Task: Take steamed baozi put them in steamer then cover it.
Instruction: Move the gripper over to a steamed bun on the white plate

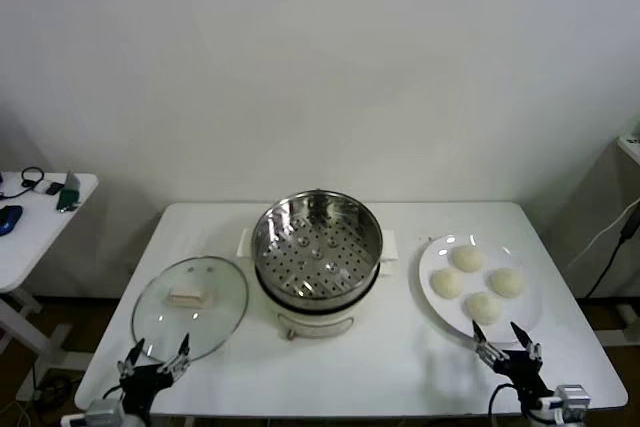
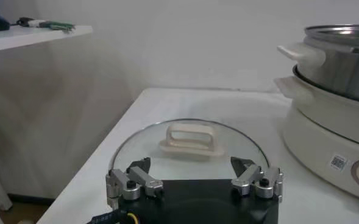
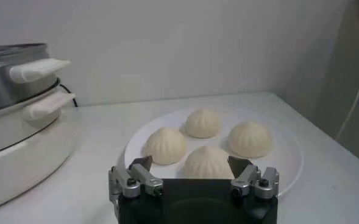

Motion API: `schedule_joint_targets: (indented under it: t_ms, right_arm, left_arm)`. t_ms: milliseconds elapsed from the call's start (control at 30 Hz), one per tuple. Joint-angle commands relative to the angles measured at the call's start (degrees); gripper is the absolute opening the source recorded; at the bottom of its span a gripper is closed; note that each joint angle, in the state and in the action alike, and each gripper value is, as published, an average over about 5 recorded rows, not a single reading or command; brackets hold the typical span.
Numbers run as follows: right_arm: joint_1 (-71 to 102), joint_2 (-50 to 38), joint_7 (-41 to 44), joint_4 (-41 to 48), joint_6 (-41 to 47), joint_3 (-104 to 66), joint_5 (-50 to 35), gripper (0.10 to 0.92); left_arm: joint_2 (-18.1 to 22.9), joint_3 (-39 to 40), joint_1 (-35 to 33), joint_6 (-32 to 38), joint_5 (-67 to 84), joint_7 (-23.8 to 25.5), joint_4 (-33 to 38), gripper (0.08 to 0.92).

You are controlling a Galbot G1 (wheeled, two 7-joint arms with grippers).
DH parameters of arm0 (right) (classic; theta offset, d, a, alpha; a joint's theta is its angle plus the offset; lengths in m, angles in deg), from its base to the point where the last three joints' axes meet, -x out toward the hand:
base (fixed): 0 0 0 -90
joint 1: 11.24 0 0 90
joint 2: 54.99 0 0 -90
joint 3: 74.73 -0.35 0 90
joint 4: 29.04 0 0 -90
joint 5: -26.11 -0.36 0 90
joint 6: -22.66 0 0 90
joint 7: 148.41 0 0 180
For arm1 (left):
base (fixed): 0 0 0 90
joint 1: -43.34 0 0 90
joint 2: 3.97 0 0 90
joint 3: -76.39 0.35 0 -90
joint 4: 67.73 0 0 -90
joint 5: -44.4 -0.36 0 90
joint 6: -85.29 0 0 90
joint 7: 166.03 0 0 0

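— While both arms wait low at the near edge of the worktop [image 1: 400, 367], can you tell me where everything stands?

— Yes. I see the steamer [image 1: 317, 252] in the middle of the worktop, uncovered, with its perforated tray bare inside. The white side handles point to the left and to the right.

— And the steamed baozi?

— All four steamed baozi [image 1: 476, 283] lie on a white plate [image 1: 432, 292] to the right of the steamer, near it but not touching it. They sit close together in a small group.

— Where is the cover?

— The cover [image 1: 190, 305] lies flat on the worktop to the left of the steamer, just beside its base, with the white handle up.

— What about my tools?

— The left tool [image 1: 157, 360] is at the near edge of the cover, and its fingers [image 2: 141, 178] stand apart, holding nothing. In the left wrist view the cover's handle is straight ahead of it. The right tool [image 1: 508, 343] is at the near rim of the plate, also spread open and holding nothing. In the right wrist view the nearest bun is just beyond its fingers [image 3: 144, 176], but I cannot tell if they touch the plate.

— Anything else around?

— A second small table [image 1: 35, 222] stands far to the left, with some small things on it.
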Motion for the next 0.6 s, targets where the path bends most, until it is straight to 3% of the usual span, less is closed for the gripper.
schedule_joint_targets:
  t_ms: [33,200,367,467,600]
  right_arm:
    - [-15.80,-7.95,0.67,2.33,9.60,0.94,0.89,0.823]
    - [-34.37,-19.98,8.49,11.79,13.88,12.04,5.11,0.823]
    - [-57.07,-31.00,22.03,22.34,13.48,35.88,13.47,0.823]
    - [-71.60,-34.68,32.81,28.45,9.49,51.94,19.16,0.823]
    - [-92.14,-35.00,48.82,38.50,-2.18,72.09,28.85,0.823]
  left_arm:
    - [-0.27,0.26,0.06,-0.20,0.13,0.06,0.16,0.823]
    - [-0.37,0.60,0.07,-0.02,0.14,0.07,0.18,0.823]
    - [-0.50,0.67,-0.10,0.37,0.25,0.15,0.17,0.823]
    - [-0.39,0.58,-0.16,0.56,0.44,0.19,0.11,0.823]
    - [-0.23,0.49,-0.06,0.78,0.63,0.26,-0.08,0.823]
